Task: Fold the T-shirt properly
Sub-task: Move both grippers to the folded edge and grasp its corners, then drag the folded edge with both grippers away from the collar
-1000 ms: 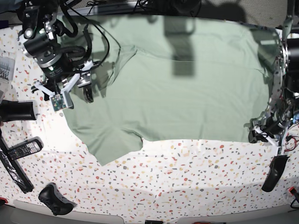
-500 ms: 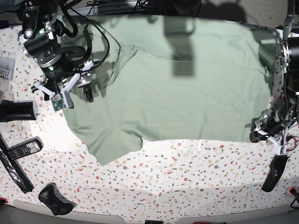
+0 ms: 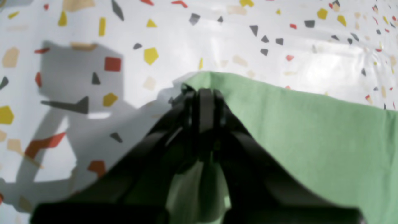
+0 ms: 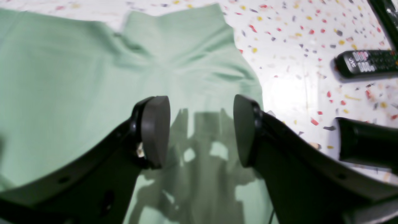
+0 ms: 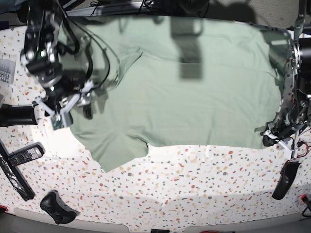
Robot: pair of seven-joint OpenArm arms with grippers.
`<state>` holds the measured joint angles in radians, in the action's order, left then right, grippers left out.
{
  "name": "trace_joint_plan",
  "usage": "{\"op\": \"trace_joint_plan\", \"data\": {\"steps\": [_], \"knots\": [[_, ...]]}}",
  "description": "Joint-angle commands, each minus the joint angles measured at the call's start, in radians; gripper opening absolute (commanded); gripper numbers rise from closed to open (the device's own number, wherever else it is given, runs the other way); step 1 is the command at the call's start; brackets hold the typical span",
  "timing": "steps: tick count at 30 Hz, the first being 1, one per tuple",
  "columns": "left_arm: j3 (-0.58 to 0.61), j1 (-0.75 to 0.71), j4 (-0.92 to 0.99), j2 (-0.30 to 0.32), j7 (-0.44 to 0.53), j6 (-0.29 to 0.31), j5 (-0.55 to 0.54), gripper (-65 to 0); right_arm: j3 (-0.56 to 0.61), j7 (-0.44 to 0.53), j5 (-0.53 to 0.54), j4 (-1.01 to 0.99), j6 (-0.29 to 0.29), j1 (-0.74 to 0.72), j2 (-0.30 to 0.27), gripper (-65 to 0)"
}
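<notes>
Left gripper (image 3: 203, 102) now closed on T-shirt (image 5: 194, 97) corner, right gripper (image 4: 202, 130) above sleeve

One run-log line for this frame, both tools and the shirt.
left tool: shut on hem corner of pale sage-green cloth T-shirt | right tool: open, above sleeve area, holding nothing | shirt: spread flat on speckled table, unfolded

A robot lab bench: terrazzo-patterned table cover (image 5: 194, 179), loose cables (image 5: 97, 43), a remote control (image 5: 22, 156), a game controller (image 5: 57, 208)
</notes>
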<state>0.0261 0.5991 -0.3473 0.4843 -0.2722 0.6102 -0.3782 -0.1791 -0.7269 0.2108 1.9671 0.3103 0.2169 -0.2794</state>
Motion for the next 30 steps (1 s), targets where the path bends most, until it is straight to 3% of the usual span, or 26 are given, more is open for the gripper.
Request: {"op": "trace_joint_plan", "data": {"steps": [1, 7, 14, 19, 26, 30], "knots": [[0.001, 0.019, -0.006, 0.01, 0.011, 0.005, 0.006, -65.0, -0.005, 0.032, 0.003, -0.04, -0.003, -0.052, -0.009, -33.4], [0.001, 0.019, -0.006, 0.01, 0.063, 0.005, 0.006, -65.0, -0.005, 0.01, 0.003, -0.433, 0.005, -0.323, -0.009, -33.4], [0.001, 0.019, -0.006, 0.01, 0.063, 0.005, 0.006, -65.0, -0.005, 0.014, -0.025, -0.728, 0.211, -0.55, -0.008, -33.4], [0.001, 0.019, -0.006, 0.01, 0.061, 0.005, 0.006, -65.0, -0.005, 0.08, -0.149, -0.919, 0.21, -0.677, -0.009, -33.4], [0.001, 0.019, -0.006, 0.01, 0.061, 0.005, 0.006, -65.0, -0.004, 0.204, -0.24, -1.248, 0.211, -0.771, 0.004, -33.4], [0.001, 0.019, -0.006, 0.01, 0.061, 0.005, 0.006, -65.0, -0.004, 0.239, -0.235, -1.321, 0.275, -0.757, 0.014, -33.4]]}}
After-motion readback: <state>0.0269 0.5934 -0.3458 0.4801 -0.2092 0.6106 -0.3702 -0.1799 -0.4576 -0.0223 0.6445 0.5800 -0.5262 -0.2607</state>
